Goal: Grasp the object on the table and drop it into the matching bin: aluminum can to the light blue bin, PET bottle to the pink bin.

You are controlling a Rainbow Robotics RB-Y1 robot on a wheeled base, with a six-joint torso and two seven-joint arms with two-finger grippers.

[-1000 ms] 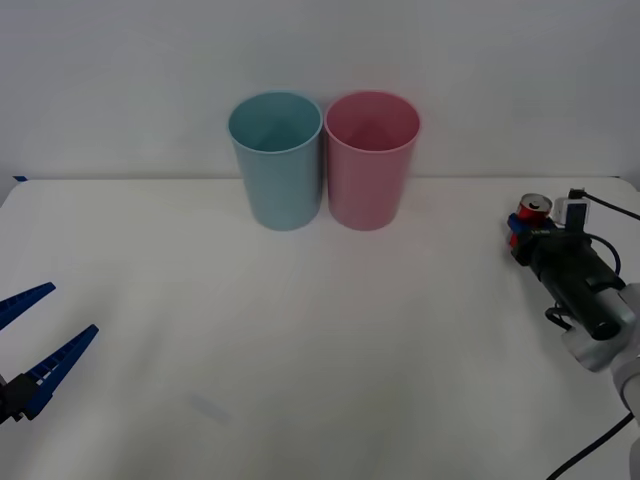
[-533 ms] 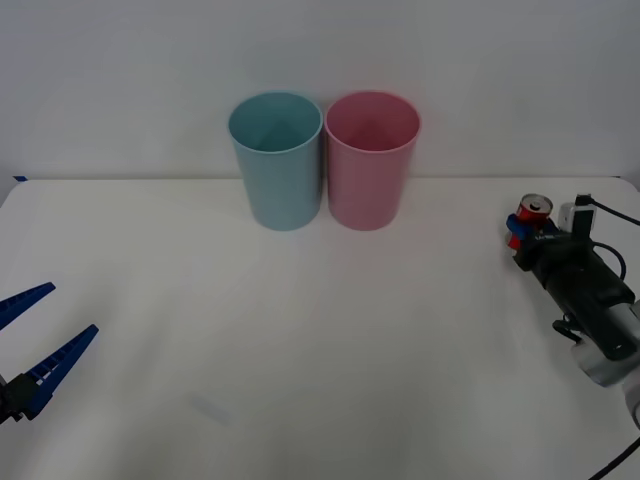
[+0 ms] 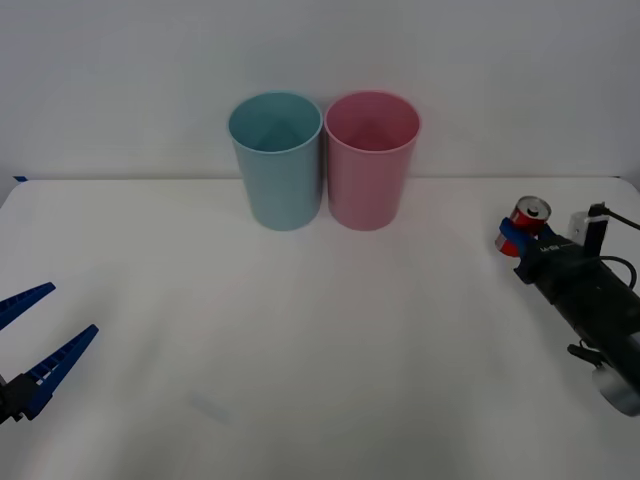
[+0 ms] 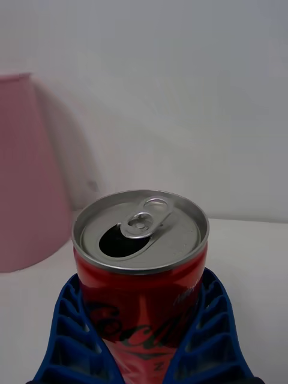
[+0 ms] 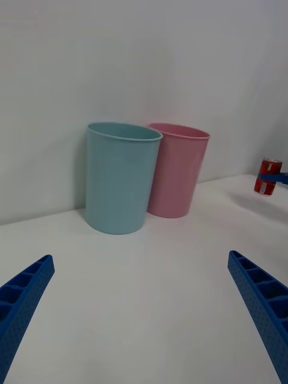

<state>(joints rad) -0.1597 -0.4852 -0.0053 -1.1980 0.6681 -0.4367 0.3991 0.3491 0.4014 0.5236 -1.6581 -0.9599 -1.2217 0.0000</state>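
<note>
My right pincer [image 3: 512, 240] pinches the aluminum can [image 3: 529, 214] between its blue fingers [image 4: 207, 336], upright with its opened silver top showing, near the right edge of the white table [image 3: 320, 340] and well apart from the bins. The light blue bin [image 3: 277, 160] and the pink bin [image 3: 371, 160] stand side by side at the back of the table, the pink one nearer the can. My left pincer [image 3: 38, 335] hangs spread wide over the table's front left corner.

A plain white wall [image 3: 120, 80] rises behind, with a small blue mark [image 3: 18, 178]
</note>
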